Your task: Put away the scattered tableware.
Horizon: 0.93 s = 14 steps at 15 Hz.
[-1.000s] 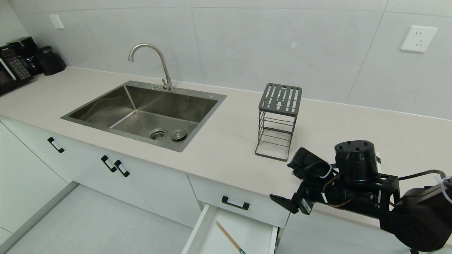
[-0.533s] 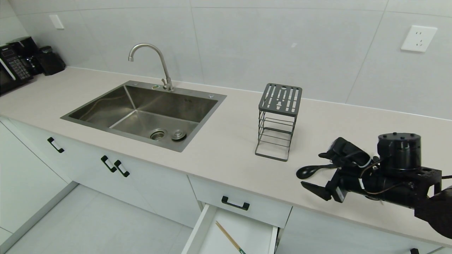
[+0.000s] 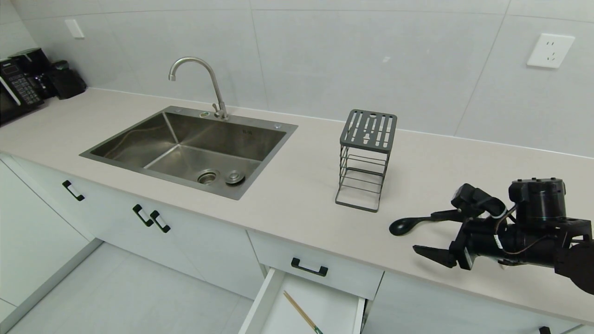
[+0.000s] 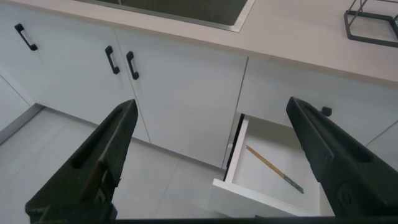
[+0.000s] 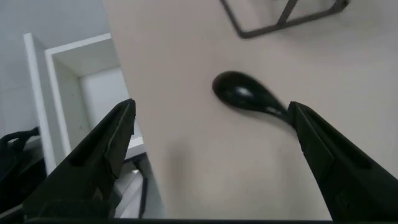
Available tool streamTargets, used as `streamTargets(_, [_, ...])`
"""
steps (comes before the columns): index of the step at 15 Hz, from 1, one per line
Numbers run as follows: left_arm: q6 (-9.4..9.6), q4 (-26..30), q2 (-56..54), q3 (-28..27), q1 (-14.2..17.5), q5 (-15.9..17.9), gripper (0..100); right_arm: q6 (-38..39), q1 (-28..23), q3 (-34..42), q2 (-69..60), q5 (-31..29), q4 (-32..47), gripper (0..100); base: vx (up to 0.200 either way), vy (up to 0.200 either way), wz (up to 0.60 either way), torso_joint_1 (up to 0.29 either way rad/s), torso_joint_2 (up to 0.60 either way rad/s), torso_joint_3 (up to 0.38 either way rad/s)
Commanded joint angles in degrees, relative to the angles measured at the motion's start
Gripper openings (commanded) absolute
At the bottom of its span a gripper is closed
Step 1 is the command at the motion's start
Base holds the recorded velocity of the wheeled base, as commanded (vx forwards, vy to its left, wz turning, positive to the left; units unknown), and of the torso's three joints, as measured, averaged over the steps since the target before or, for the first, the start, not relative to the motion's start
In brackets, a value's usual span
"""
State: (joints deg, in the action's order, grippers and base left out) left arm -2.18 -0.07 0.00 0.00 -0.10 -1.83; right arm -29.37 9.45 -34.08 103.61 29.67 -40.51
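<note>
The sink (image 3: pixel 218 137) is set into the worktop (image 3: pixel 297 195) at the left, with the tap (image 3: pixel 204 74) behind it by the wall; appliances (image 3: pixel 28 79) stand at the worktop's far left end; the rack (image 3: pixel 366 157) stands upright right of the sink, well apart from it; the spoon (image 3: pixel 403 226) lies on the worktop right of the rack, near the front edge, its handle pointing right; the right gripper (image 3: pixel 424 232) hangs just right of it, fingers spread; below the worktop, 1 drawer (image 3: pixel 274 306) is pulled out with 2 chopsticks (image 3: pixel 301 315) in it.
</note>
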Motion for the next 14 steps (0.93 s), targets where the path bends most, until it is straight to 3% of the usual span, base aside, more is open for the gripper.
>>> streamTargets(1, [-0.02, 0.0, 0.0, 0.0, 0.0, 0.0, 100, 0.1, -0.5, -0.5, 2.0, 0.0, 0.3, 100, 0.000, 0.000, 0.00, 0.000, 0.00, 0.000])
streamTargets(9, [-0.02, 0.0, 0.0, 0.0, 0.0, 0.0, 100, 2.6, -0.9, -8.7, 9.9, -4.4, 0.0, 100, 0.000, 0.000, 0.00, 0.000, 0.00, 0.000])
streamTargets(14, [-0.02, 0.0, 0.0, 0.0, 0.0, 0.0, 100, 1.9, -3.8, -9.0, 11.0, -5.0, -0.4, 100, 0.000, 0.000, 0.00, 0.000, 0.00, 0.000])
